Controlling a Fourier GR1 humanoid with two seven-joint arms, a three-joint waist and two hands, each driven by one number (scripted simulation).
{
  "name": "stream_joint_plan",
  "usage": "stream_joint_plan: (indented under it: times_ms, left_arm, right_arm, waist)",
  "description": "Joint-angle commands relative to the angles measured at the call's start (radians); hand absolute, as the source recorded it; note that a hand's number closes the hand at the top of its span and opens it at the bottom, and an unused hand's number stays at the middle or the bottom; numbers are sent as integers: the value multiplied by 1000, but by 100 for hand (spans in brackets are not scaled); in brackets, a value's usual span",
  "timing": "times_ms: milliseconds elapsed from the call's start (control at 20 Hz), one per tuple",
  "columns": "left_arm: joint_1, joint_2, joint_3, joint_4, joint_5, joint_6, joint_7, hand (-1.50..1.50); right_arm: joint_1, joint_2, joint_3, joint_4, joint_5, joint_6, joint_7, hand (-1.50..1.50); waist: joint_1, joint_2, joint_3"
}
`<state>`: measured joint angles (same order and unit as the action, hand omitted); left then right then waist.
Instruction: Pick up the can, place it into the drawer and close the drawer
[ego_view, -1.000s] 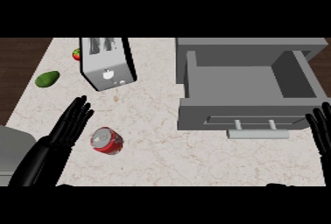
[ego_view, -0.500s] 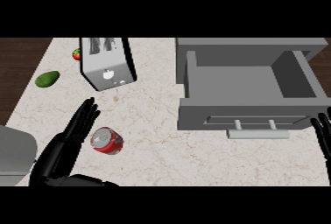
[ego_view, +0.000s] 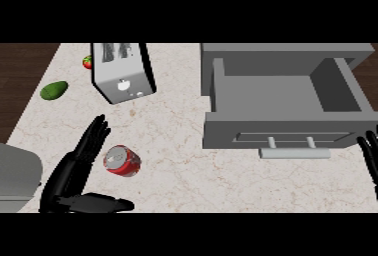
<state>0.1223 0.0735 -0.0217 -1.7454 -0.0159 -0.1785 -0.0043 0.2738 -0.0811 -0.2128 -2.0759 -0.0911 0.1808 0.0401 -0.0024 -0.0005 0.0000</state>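
Can: the red cylindrical metal can stands upright on the pale marble counter, toward the counter's left edge and near its front edge.
Step in hand: judged to be the approach before the pick-up; the can is not yet held and nothing is in the drawer.
Left hand: the black left hand lies just left of the can, fingers straight and pointing toward the counter's back edge, thumb spread out along the front edge below the can. It is wide open and holds nothing; whether the fingers touch the can I cannot tell.
Next move: probably close fingers and thumb round the can's side, lift, then carry it right to the drawer.
Drawer: the grey open box drawer sits at the counter's right back corner, pulled out, its pale bar handle facing the front edge.
Right hand: the black right hand shows only straight fingers at the right edge, resting, holding nothing.
Beyond: a silver toaster, a green avocado and a red tomato sit near the back-left corner.
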Motion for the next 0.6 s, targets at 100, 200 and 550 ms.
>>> stream_joint_plan:
  times_ms: [100, 200, 550]
  left_arm:
    - [-31, 31, 73, 145, 10, -26, -110, -150]
    - [19, 42, 72, 208, -16, -41, -212, -150]
    - [3, 61, 100, 279, -21, -66, -270, -150]
  right_arm:
    - [-6, 18, 20, -10, 47, 2, -7, -150]
    - [-9, 4, 0, -33, 12, 6, 55, -150]
    - [4, 34, -6, 34, 25, 29, -39, -150]
  waist:
    - [0, 0, 0]
    - [0, 0, 0]
    - [0, 0, 0]
